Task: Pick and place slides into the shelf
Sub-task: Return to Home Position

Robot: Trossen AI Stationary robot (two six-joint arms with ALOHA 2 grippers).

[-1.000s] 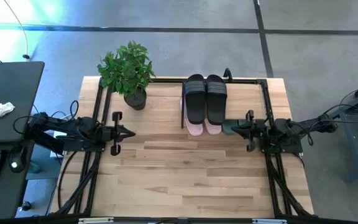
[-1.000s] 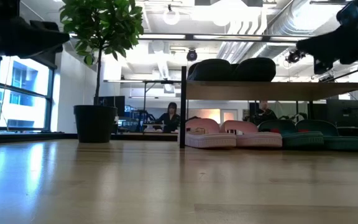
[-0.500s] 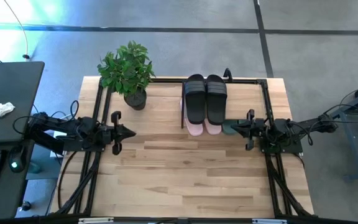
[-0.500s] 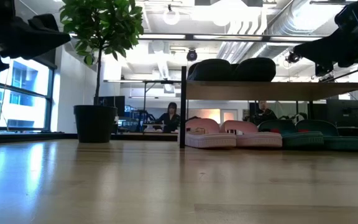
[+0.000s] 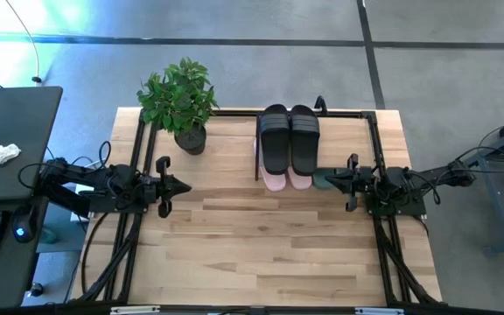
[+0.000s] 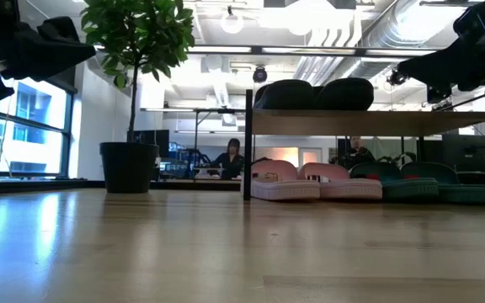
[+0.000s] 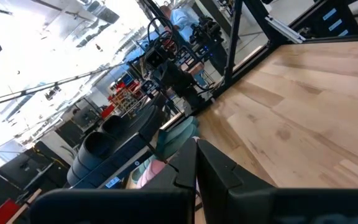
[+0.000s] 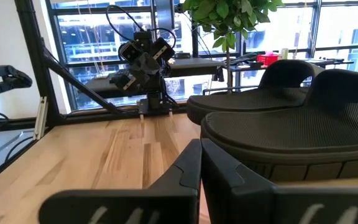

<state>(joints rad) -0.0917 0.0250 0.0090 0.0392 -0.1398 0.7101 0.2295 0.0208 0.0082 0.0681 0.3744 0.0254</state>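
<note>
Open table (image 5: 261, 236) — plant (image 5: 179, 98), shelf (image 6: 369, 122) at back

You have nothing legible to go by: no word, number or brand can be read in any view. The small blue marks (image 7: 330, 17) beyond the light-wood table (image 7: 303, 106) are too blurred to read.

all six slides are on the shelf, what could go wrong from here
1. The right hand hangs close beside the low light-wood shelf with thin black frame, near the dark green rubber slides; a swing could nudge them.
2. The black rubber slides lie on the plank with no lip, so a bump might tip them off.
The left hand waits far away.
</note>
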